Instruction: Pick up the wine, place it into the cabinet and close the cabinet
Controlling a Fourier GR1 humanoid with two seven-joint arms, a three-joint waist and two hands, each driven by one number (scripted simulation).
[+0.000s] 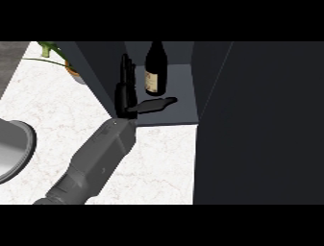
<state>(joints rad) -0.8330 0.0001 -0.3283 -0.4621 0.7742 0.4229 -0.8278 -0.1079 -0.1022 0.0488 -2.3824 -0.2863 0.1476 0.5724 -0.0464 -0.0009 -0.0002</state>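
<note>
- Head view: wine bottle (155, 69) stands upright inside the open cabinet (182, 81), on its floor, toward the back-left of the opening. Dark glass, pale label low on the body.
- L hand (127, 93) is at the cabinet's front-left corner, just left of the bottle. Fingers (126, 72) straight, pointing up/away along the inner left wall; not curled round anything.
- Thumb (157, 104) sticks out to the right, lying across in front of the bottle's base. Thumb-to-glass contact: can't tell. Narrow gap shows btw fingers and bottle body.
- Grey L forearm (97, 158) runs diagonally from lower-left edge up to the hand, over the counter.
- R hand: not seen anywhere.
- Big dark panel (271, 125) fills the right side of the view, top to bottom; cabinet side or door, can't tell which.
- White marbled counter (51, 110) left of and in front of the cabinet.
- Potted plant (56, 56) on counter by the cabinet's outer left wall, far side; green leaves, pot partly hidden.
- Grey round vessel (8, 144) at left edge, cut off by the view, well apart from the hand.
</note>
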